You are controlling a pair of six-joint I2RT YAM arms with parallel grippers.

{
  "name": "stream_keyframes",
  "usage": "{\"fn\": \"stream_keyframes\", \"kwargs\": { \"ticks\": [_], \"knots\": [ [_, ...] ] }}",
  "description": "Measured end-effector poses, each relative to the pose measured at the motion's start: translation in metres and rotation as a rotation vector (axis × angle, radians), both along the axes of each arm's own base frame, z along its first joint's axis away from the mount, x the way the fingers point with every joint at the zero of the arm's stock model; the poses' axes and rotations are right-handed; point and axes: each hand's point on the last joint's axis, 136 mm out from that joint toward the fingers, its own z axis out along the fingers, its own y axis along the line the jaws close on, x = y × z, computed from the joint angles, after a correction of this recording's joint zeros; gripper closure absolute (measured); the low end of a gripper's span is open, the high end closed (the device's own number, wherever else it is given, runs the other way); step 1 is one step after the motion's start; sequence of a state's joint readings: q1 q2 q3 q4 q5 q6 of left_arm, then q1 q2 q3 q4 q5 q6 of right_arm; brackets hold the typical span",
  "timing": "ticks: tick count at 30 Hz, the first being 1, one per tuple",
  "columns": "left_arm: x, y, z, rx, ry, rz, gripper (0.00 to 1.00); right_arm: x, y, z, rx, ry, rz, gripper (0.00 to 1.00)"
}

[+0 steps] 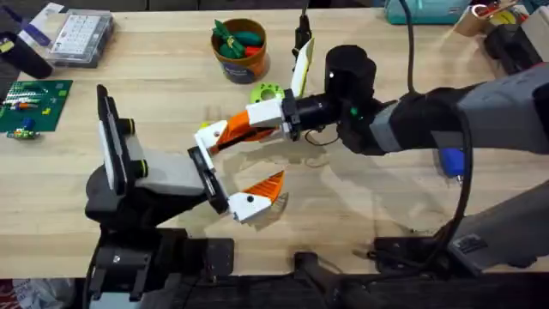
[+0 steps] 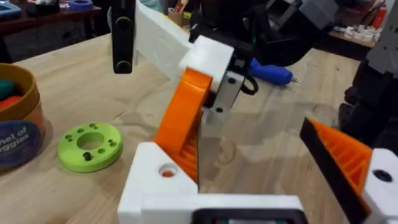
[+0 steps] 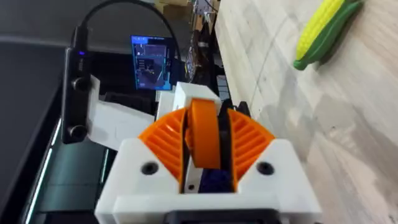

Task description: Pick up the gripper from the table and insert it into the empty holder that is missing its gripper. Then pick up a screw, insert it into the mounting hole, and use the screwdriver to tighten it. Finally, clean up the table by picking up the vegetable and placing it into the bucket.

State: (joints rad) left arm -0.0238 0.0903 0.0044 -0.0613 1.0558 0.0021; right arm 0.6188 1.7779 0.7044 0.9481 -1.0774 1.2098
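The holder (image 1: 163, 176) sits at the end of my left arm, with one orange finger (image 1: 262, 193) fitted to it. My right gripper (image 1: 257, 120) reaches in from the right, opening around the loose orange gripper (image 2: 180, 124). That gripper's white block meets the holder's black jaw plate (image 1: 208, 176), and its mounting hole (image 2: 166, 170) faces up. The right wrist view shows the orange finger (image 3: 202, 134) between my ribbed pads. The lime-green disc (image 1: 268, 90) lies flat beside the bucket (image 1: 240, 47). In front of my right arm lies the blue screwdriver (image 2: 270, 71). A black screw stands in the disc.
A toy corn cob (image 1: 300, 69) lies to the front left of the disc. The bucket holds green and red toy vegetables. A clear compartment box (image 1: 81, 36) and a green circuit board (image 1: 34, 103) sit at the far left. Cables trail at the front right.
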Motion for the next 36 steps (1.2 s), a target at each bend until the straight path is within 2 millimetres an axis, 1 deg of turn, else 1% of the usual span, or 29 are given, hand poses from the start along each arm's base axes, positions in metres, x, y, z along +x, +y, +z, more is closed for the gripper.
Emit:
{"fn": "stream_keyframes", "kwargs": {
  "ticks": [7, 14, 23, 30, 32, 36],
  "knots": [
    [-0.006, -0.004, 0.001, -0.002, -0.009, -0.04, 0.011, -0.003, -0.006, 0.002, 0.011, 0.006, 0.038, 0.517],
    [-0.01, -0.006, 0.002, -0.005, -0.01, -0.064, 0.011, -0.007, -0.016, 0.005, 0.026, 0.016, 0.094, 0.445],
    [-0.01, -0.006, 0.002, -0.005, -0.01, -0.065, 0.011, -0.002, -0.032, 0.008, 0.042, 0.024, 0.118, 0.416],
    [-0.01, -0.006, 0.002, -0.005, -0.01, -0.065, 0.011, -0.009, -0.036, 0.01, 0.05, 0.031, 0.163, 0.419],
    [-0.01, -0.006, 0.002, -0.005, -0.009, -0.065, 0.011, -0.009, -0.037, 0.01, 0.051, 0.032, 0.167, 0.399],
    [-0.01, -0.006, 0.002, -0.005, -0.01, -0.065, 0.011, -0.006, -0.04, 0.01, 0.053, 0.03, 0.159, 0.324]
  ]
}}
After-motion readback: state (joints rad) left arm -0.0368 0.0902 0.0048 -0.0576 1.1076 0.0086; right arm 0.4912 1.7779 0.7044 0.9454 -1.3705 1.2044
